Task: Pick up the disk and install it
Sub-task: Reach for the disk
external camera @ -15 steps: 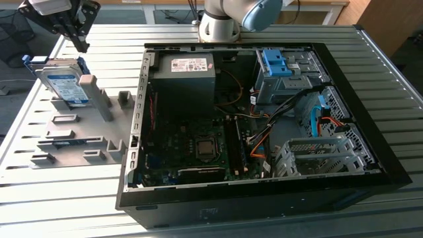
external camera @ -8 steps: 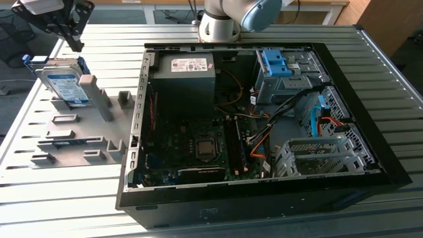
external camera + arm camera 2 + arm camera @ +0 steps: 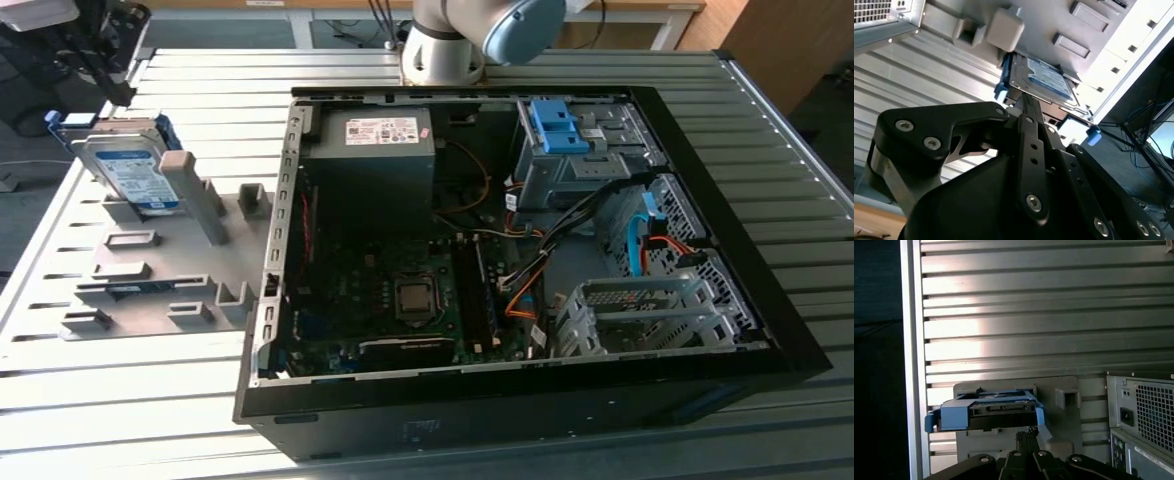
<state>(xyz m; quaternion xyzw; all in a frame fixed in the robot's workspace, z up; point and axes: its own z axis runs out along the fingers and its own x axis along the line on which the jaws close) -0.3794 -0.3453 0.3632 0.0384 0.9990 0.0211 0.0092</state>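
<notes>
Slatted table [image 3: 747,180]: its edge runs near disk, little room on that side. Open computer case [image 3: 747,372] stands beside grey holder plate [image 3: 160,290]; avoid its wall. Disk [image 3: 127,170] leans tilted in plate slot. Gripper [image 3: 1026,432], first wrist view, near disk, apparently apart; jaws look closed, nothing held. I judge good grasp needs wider opening, square across blue rails [image 3: 956,416].
</notes>
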